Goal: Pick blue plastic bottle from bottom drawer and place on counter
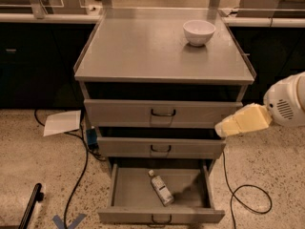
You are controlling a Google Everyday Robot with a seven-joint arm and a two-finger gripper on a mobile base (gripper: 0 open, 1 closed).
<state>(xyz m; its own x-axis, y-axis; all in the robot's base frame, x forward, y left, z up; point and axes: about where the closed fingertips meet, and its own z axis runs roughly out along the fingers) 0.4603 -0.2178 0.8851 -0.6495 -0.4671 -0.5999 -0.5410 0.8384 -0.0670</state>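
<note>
The blue plastic bottle (161, 188) lies on its side in the open bottom drawer (162, 216), white cap toward the back left. The counter (138, 46) is the flat grey top of the cabinet. My gripper (222, 128), pale yellow on a white arm (288, 101), reaches in from the right. It hangs beside the cabinet's right edge at the height of the gap between the top and middle drawers. It is well above and to the right of the bottle and touches nothing.
A white bowl (198, 32) stands on the counter at the back right. The top drawer (163, 112) and middle drawer (160, 148) are closed. Cables (238, 194) and a sheet of paper (63, 122) lie on the floor. Dark cabinets stand behind.
</note>
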